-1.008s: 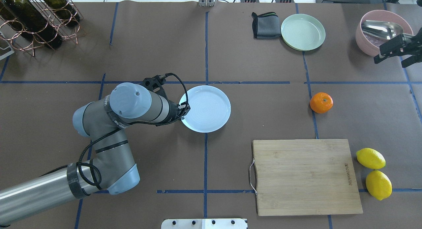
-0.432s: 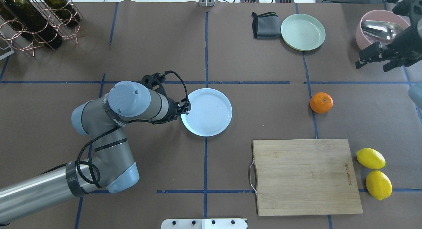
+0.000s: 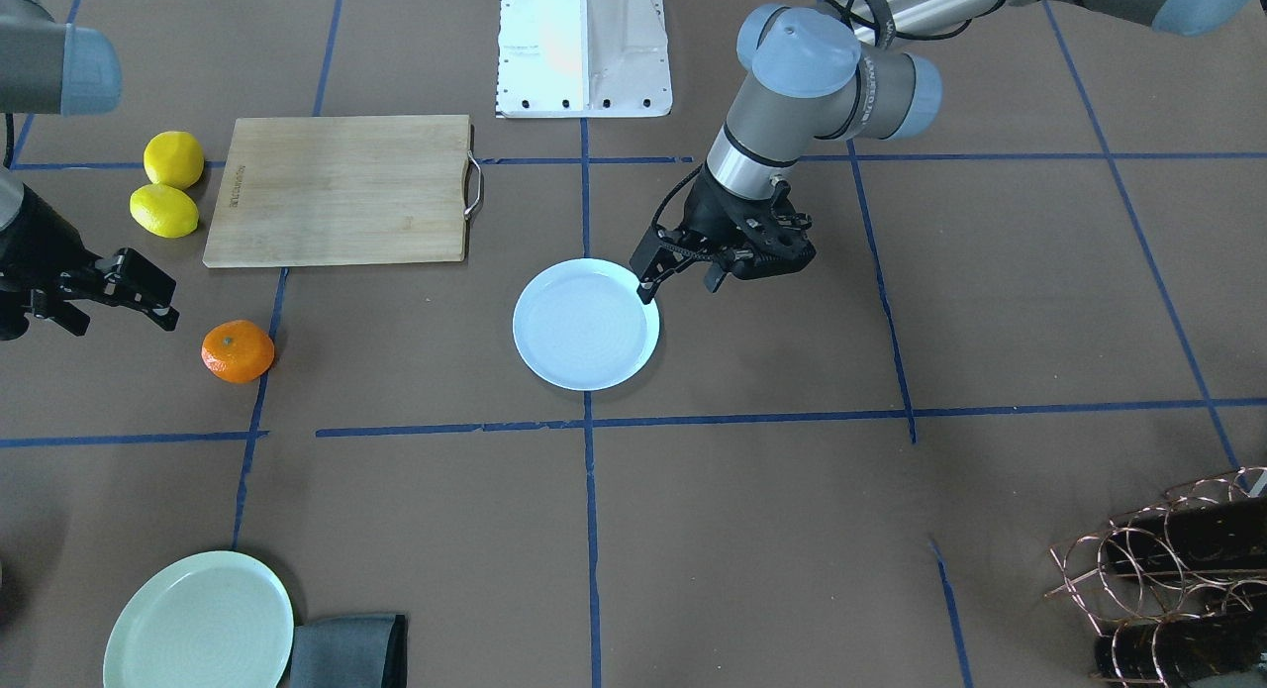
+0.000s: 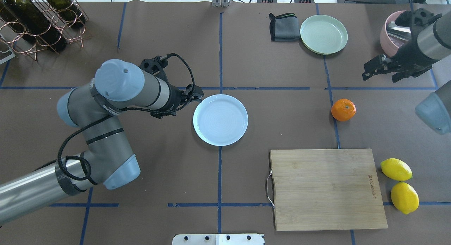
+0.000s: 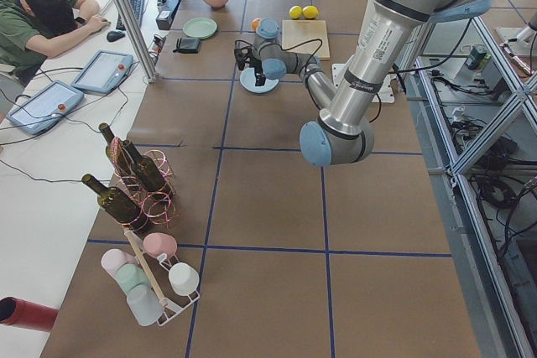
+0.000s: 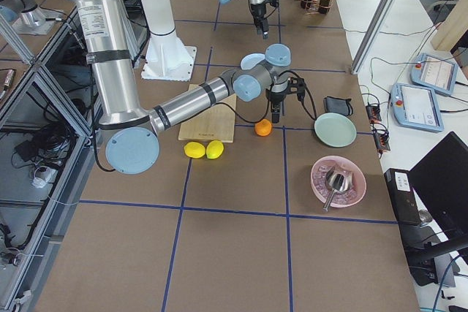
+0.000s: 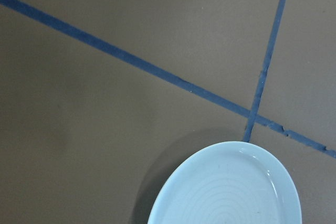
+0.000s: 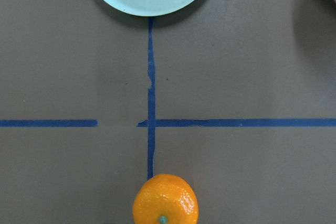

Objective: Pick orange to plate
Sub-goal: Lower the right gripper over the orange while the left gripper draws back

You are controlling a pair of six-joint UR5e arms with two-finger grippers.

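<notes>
1. Table (image 4: 282,132): covered w/ brown paper and blue tape lines. It is giving a flat, firm surface, so a round fruit is likely rolling if nudged.
2. Cutting board (image 4: 326,188): lying on the robot's R side, nearer the robot than the fruit. Two lemons (image 4: 396,170) are sitting just off its R edge and are not the target.
3. Plate (image 4: 220,120): sitting empty near table centre, well apart from the fruit. Its raised rim is probably going to stop a roll after release.
4. L gripper (image 3: 679,287): hanging just beside the plate's rim w/ jaws apart, holding nothing.
5. R gripper (image 4: 380,75): hovering near the fruit on its far side, jaws spread, nothing btwn them.
6. Orange (image 4: 343,109): sitting on the table at a tape line, beyond the board's far edge, touching nothing else. The R wrist cam is showing it low in the centre of the view.
   - Judging it light, w/ a glossy, slightly slick peel.
   - The skin is prob. yielding some, so moderate squeeze only, or the pads are risking a bruise.
7. Stem dimple (image 8: 163,219): pointing up, so the fruit is resting on its flat underside. Best hold is coming straight down, pads closing across the widest band at mid-height, opposite sides, not on the dimple.
</notes>
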